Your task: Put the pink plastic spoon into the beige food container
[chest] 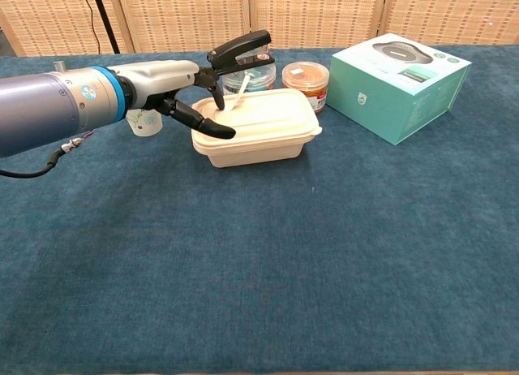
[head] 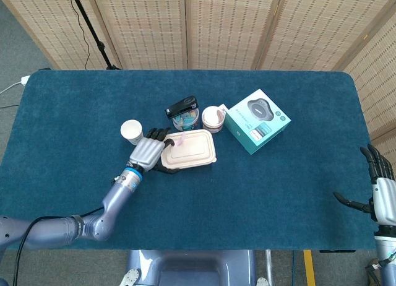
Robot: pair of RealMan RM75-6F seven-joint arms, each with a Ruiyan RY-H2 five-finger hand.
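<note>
At frame centre-left, the left robot hand is open beside the pink plastic spoon over the rectangular beige food container.

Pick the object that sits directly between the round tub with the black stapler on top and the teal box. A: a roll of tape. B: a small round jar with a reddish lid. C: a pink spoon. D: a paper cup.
B: the small round jar stands right of the stapler-topped tub and left of the teal box.
</note>
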